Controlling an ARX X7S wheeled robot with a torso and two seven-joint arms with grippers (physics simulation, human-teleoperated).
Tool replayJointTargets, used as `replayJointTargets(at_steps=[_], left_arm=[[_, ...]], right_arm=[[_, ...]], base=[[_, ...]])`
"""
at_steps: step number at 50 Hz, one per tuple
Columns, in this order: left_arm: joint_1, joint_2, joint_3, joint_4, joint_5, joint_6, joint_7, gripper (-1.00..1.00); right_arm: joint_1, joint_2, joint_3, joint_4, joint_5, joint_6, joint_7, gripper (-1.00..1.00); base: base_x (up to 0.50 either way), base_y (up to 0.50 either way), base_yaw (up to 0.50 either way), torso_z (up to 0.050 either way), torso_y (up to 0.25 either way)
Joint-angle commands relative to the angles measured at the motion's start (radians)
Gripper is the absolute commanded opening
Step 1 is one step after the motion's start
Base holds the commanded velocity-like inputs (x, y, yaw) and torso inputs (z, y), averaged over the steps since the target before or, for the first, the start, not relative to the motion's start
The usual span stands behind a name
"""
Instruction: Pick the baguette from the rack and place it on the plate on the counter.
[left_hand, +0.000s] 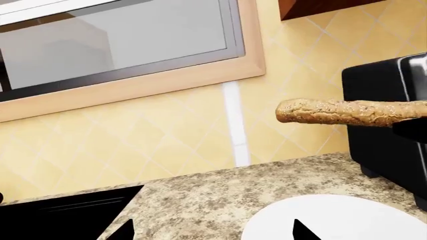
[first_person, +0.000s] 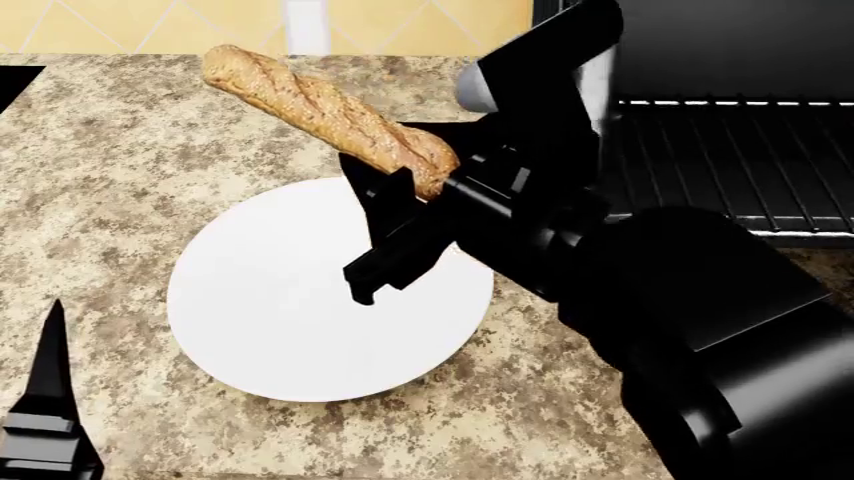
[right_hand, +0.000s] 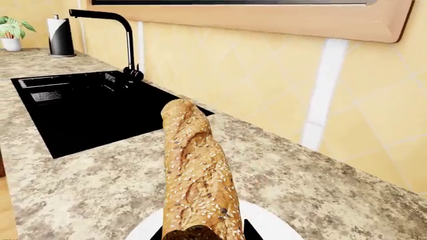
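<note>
Speckled granite counter (first_person: 120, 150) runs under a yellow tiled wall, with a black sink (right_hand: 80, 110) and tap (right_hand: 123, 30) set into it further along.

From the right gripper (first_person: 400, 215) outward: its black fingers are clamped on one end of the baguette (first_person: 327, 110), which sticks out level in the air, clear of every surface. The held end hangs over the far edge of the plate (first_person: 294, 330); the free end reaches past the rim, above bare counter. The plate lies flat on the counter just beside the toaster oven (left_hand: 387, 100). Behind the right arm, the rack (first_person: 747, 160) sits in the oven's open front.

The left gripper (first_person: 47, 400) hovers low at the near left, well apart from the plate; I cannot tell whether its fingers are apart or together.

A paper-towel roll (right_hand: 61, 35) and small plant (right_hand: 12, 32) stand beyond the sink.
</note>
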Motion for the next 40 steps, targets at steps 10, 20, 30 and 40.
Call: replayJointTargets(at_steps=[10,20,30,40], left_arm=[[0.006,0.002,-0.027,-0.002,-0.006,0.032,0.021,1.0],[0.025,-0.011,-0.028,0.003,-0.006,0.049,0.011,1.0],[0.024,-0.012,-0.015,-0.007,0.002,0.061,0.012,1.0],[0.017,-0.019,-0.013,-0.004,-0.007,0.062,0.002,1.0]], right_arm=[[-0.083,-0.056,0.004,0.051,-0.042,-0.043,-0.024,-1.0],[-0.11,-0.059,-0.01,0.076,-0.045,-0.052,-0.028,-1.0],[-0.129,-0.054,-0.022,0.089,-0.042,-0.048,-0.034,-1.0],[-0.12,-0.048,-0.038,0.11,-0.046,-0.036,-0.041,-1.0]], base=[[0.0,0.0,0.0,0.0,0.0],[0.0,0.0,0.0,0.0,0.0],[0.0,0.0,0.0,0.0,0.0],[0.0,0.0,0.0,0.0,0.0]])
